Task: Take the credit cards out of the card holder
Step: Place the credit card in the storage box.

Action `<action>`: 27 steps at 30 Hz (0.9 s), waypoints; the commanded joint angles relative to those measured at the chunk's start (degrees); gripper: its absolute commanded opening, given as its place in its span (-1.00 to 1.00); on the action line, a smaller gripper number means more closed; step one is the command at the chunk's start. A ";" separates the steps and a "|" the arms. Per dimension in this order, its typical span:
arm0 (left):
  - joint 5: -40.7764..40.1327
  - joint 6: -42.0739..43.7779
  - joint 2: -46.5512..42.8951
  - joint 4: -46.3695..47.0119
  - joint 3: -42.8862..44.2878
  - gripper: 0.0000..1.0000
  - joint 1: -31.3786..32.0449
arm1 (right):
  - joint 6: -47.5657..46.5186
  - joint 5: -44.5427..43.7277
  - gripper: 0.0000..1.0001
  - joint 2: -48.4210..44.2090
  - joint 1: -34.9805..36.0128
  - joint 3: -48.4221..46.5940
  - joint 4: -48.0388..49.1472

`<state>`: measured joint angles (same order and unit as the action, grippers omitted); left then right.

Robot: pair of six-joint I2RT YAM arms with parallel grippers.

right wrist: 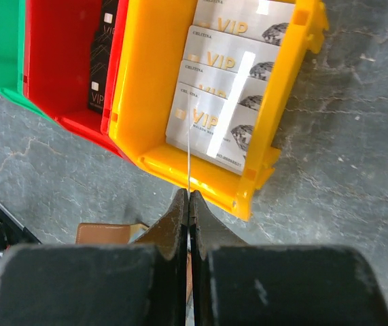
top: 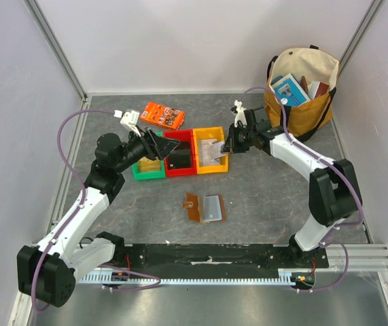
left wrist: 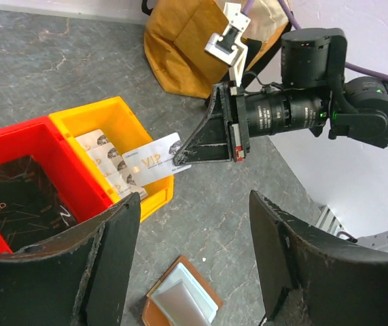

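From above, the card holder [top: 205, 208] is lying open between the bins and the near edge of the tabletop [top: 261, 197]. In the left wrist view the left hand [left wrist: 194, 204] is gaping wide and empty — the right hand [left wrist: 182, 161] is pinching a silvery card [left wrist: 149, 160] over the yellow bin [left wrist: 92, 117]. In the right wrist view its jaws are squeezing that card edge-on above others lying in the bin.

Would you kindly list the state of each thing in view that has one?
Card holder: lying open, flat.
Right fingers: shut on a silver card.
Left fingers: open, empty.
Yellow bin: holds overlapping silver cards.
Red bin: holds dark cards.
Tote bag: upright, open, full.
Orange box: lying flat.
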<state>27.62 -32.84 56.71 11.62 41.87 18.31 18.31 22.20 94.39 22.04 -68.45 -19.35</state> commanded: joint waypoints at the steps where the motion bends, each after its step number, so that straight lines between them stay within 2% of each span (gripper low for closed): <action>1: 0.59 1.29 -1.34 0.86 2.08 0.43 -1.16 | 0.85 2.41 -1.00 3.69 1.77 -5.29 -0.42; 10: 2.35 0.41 -1.42 1.22 2.17 0.43 -1.96 | 4.54 5.23 -1.00 10.99 5.73 -7.84 2.21; 16: 2.97 -0.03 -1.34 1.39 2.17 0.43 -2.75 | 5.95 -0.13 -0.96 12.84 5.91 -7.85 2.13; 18: 3.23 -0.29 -1.34 1.48 2.17 0.43 -2.84 | 5.86 -1.53 -0.77 12.58 5.99 -7.67 0.90; 23: 5.43 -1.61 -0.55 2.27 2.25 0.43 -2.92 | 3.23 -6.10 0.01 8.28 5.99 -6.18 -2.52; 27: 6.57 -2.67 0.33 2.44 2.52 0.43 -2.92 | 0.68 -11.37 0.38 2.05 5.99 -5.47 -6.48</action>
<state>31.53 -33.54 56.64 11.73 41.87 15.75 21.91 16.97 104.84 27.97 -73.95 -22.09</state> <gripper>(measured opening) 0.711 0.622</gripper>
